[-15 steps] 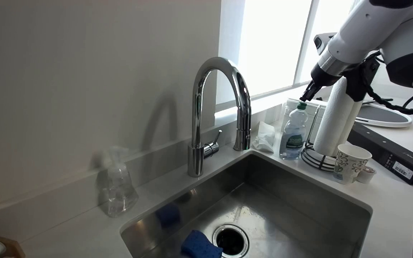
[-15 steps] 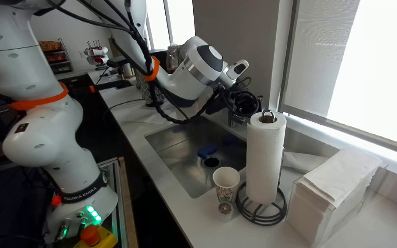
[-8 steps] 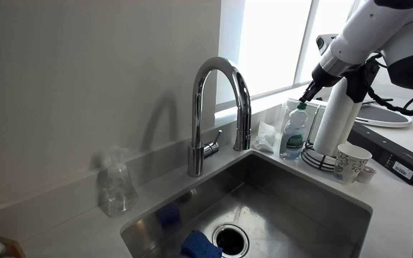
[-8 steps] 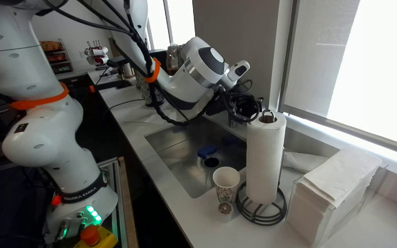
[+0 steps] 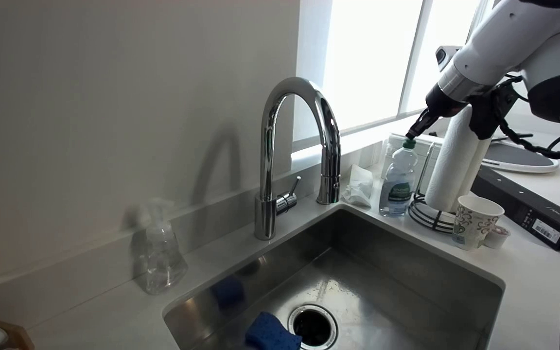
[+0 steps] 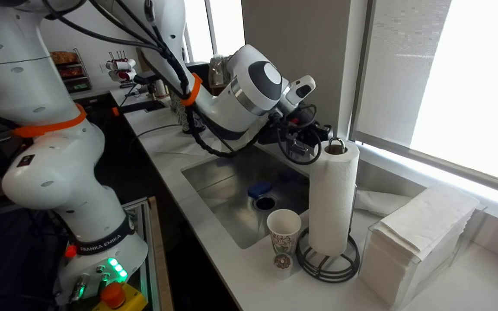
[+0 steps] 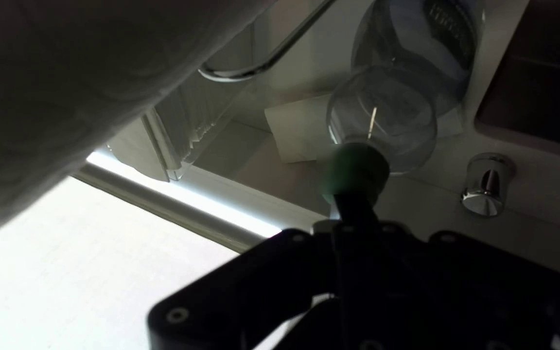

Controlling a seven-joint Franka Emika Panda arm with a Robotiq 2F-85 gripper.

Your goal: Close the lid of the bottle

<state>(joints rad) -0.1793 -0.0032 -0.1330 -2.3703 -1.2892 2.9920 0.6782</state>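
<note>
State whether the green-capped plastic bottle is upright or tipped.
Upright: in an exterior view the plastic bottle stands on its base, the green cap at its top.

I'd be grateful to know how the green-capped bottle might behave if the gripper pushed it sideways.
The bottle would probably tip if pushed high, near its green cap, being taller than wide. It looks like clear, smooth plastic, so it may flex and feel slippery. Its fill level is hard to read, so I can't judge its weight.

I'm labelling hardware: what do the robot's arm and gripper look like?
The arm is mostly white and rounded, with orange bands, black cables and, low down, a black collar reading FRANKA EMIKA. The gripper is black, with slim fingers.
</note>
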